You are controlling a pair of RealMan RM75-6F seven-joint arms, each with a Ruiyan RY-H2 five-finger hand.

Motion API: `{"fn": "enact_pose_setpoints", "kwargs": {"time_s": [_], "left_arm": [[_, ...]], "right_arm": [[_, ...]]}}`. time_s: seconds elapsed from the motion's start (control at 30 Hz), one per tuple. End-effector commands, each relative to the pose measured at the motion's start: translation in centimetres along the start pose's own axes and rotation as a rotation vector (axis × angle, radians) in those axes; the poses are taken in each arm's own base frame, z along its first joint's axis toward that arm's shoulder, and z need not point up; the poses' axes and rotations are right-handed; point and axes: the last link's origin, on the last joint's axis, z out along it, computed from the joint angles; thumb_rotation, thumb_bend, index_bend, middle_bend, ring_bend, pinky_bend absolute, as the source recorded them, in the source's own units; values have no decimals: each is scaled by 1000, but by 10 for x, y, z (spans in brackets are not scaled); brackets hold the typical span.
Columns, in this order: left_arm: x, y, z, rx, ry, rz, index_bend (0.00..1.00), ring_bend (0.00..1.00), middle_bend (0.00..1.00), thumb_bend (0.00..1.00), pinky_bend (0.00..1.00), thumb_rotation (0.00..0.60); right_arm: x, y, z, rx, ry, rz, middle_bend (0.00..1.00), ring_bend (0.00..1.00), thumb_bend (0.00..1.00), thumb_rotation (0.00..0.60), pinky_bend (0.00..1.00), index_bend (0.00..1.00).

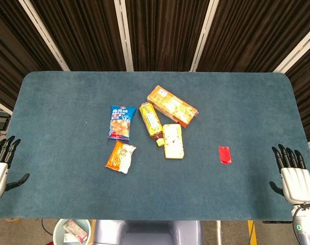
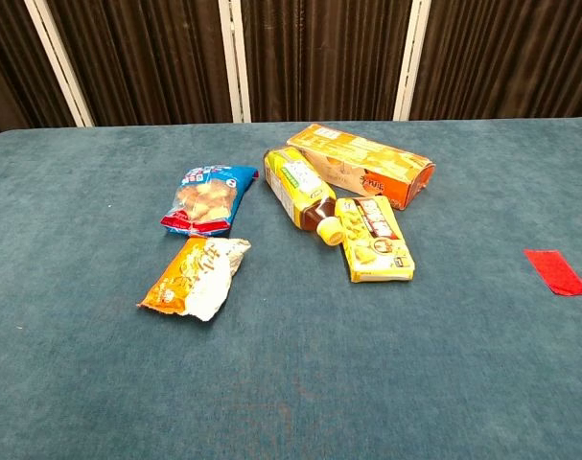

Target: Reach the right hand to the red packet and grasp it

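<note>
The red packet (image 1: 224, 154) lies flat on the blue surface (image 1: 57, 102), long axis running away from the robot, ahead and inward of the empty, spread right hand (image 1: 293, 176), far nearer it than the left hand (image 1: 1, 166).

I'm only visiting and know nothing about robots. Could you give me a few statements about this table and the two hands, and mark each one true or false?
1. The right hand is holding the red packet. False: it is at the table edge, apart from the packet, holding nothing.
2. The red packet lies alone, away from the other snacks. True.
3. The bottle stands upright. False: it lies on its side beside the orange box.
4. The left hand is at the opposite edge of the table. True.
5. The blue bag rests on top of the orange box. False: it lies on the table, left of the bottle.
</note>
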Motion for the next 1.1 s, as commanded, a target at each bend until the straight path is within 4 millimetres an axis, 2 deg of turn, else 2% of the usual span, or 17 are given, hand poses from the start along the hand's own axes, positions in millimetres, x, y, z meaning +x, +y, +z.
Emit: {"fn": "enact_pose_setpoints", "kwargs": {"time_s": [0.03,0.27,0.33,0.43,0.53,0.6,0.87,1.1], "left_arm": [[0,-1,0,1,1,-1,0,0,0,169,56,600],[0,1,1,-6,7,-5,0,0,0,167,55,600],[1,2,1,-9,20,-9,0,0,0,169,57,600],[3,4,1,-18,40,-21,0,0,0,167,59,600],[3,5,0,-20,46,-30,0,0,0,168,60,600],[2,5,0,-20,42,-29,0,0,0,167,61,600],[-9,11,5,-56,3,-4,0,0,0,168,68,600],[-17,10,8,-56,-20,7,0,0,0,169,70,600]], "right_arm": [[-1,0,0,0,-3,-3,0,0,127,600,0,36],[-5,-2,1,1,-17,-8,0,0,125,600,0,68],[-7,-5,2,6,-20,-4,0,0,125,600,0,147],[-18,-13,3,40,-42,0,0,0,140,600,0,333],[-32,-26,5,103,-78,12,0,0,185,600,0,446],[-45,-34,9,143,-95,12,0,0,205,600,0,484],[-87,-48,27,188,-150,-26,0,0,256,600,0,493],[-100,-45,45,180,-161,-50,0,0,272,600,0,495]]}}
